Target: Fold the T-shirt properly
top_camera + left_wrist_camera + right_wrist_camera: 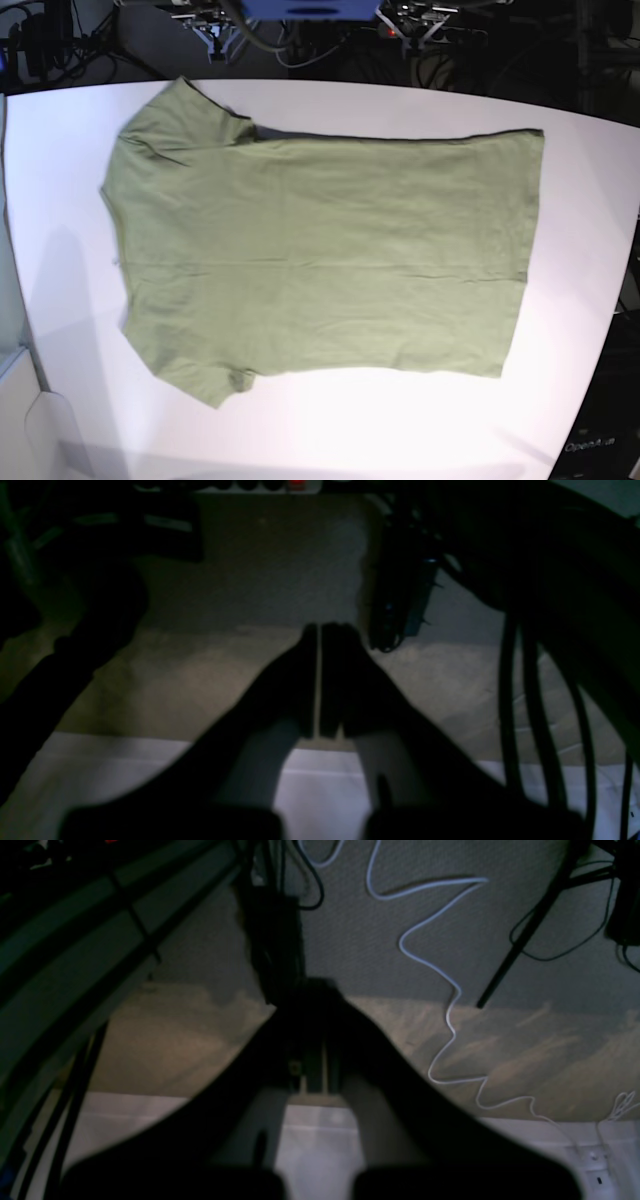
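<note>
Each wrist view shows only dark fingers pressed together and holding nothing, left (320, 630) and right (312, 990), above a pale desk edge and carpet, while only the base view shows the T-shirt (320, 250) spread flat across the middle of the white desk (580, 200).

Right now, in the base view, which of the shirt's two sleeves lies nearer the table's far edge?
The upper-left sleeve of the T-shirt: its tip nearly reaches the far table edge, while the other sleeve points toward the near edge.
</note>
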Controlling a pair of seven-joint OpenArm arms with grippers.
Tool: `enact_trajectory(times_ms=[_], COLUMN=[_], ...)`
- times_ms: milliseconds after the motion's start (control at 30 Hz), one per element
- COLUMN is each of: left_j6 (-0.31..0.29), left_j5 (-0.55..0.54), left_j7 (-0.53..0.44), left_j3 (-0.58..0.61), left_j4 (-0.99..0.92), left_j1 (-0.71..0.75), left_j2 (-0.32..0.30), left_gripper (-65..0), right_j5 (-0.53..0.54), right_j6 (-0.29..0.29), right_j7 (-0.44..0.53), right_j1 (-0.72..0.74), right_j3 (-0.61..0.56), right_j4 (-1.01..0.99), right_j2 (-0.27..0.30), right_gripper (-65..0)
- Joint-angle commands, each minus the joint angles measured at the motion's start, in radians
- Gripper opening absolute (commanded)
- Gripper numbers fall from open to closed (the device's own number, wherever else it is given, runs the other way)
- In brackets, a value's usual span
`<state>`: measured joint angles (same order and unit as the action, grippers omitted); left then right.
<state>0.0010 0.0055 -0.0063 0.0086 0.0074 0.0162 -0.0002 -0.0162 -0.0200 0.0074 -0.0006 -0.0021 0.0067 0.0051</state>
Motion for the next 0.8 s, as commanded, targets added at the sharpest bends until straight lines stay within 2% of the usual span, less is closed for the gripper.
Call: enact_trajectory(times_ms=[0, 167, 767], left_j6=[0.004, 0.004, 0.004], left_j5=[-0.003, -0.003, -0.003], left_j7=[0.001, 0.001, 0.006], left_j3=[0.001, 0.001, 0.001], left_j4=[0.001, 0.001, 0.001], left_j1=[0.0, -0.002, 0.0], left_j2=[-0.001, -0.001, -0.002], left_gripper=[-64.5, -64.5, -64.5], right_j5=[0.005, 0.005, 0.005], right_j6=[0.019, 0.021, 0.021], right_j7=[0.006, 0.05, 0.042], right_j1=[0.0, -0.002, -0.002], right_j3=[-0.002, 0.0, 0.001], right_j4=[0.002, 0.0, -0.003], right_j2=[0.0, 0.0, 0.0], right_gripper=[-64.3, -64.3, -64.3])
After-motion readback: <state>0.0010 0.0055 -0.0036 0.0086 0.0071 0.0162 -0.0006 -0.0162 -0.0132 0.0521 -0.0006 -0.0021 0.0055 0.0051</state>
